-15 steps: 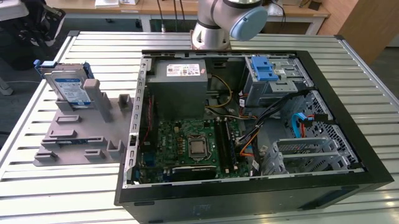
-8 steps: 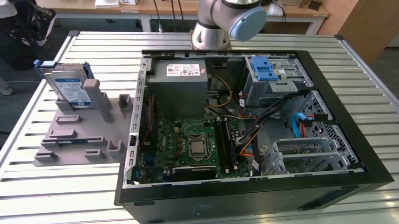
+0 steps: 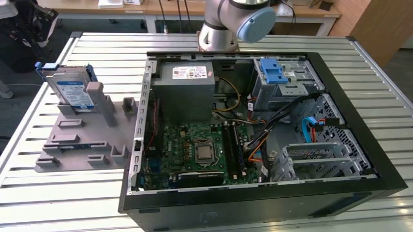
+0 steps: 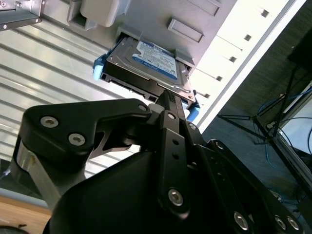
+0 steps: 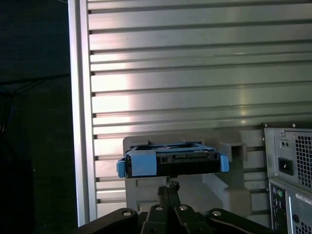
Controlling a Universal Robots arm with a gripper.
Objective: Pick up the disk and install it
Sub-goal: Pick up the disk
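The disk (image 3: 71, 92) stands on edge in a grey holder (image 3: 81, 137) on the slatted table, at the exterior view's left. It is silver-grey with a blue-and-white label and blue rails. Both wrist views show the disk (image 4: 146, 63) (image 5: 170, 163) beyond my gripper's tips. My gripper (image 4: 168, 96) (image 5: 168, 187) hangs apart from the disk, fingers together with nothing between them. The fingertips line up with the disk's near edge and do not touch it.
An open black computer case (image 3: 361, 121) lies at the exterior view's right, with a motherboard, a grey power supply (image 3: 187, 82) and a drive bay with a blue latch (image 3: 273, 72). The arm's base (image 3: 226, 24) stands behind it. The table's edge (image 5: 80, 122) runs beside the holder.
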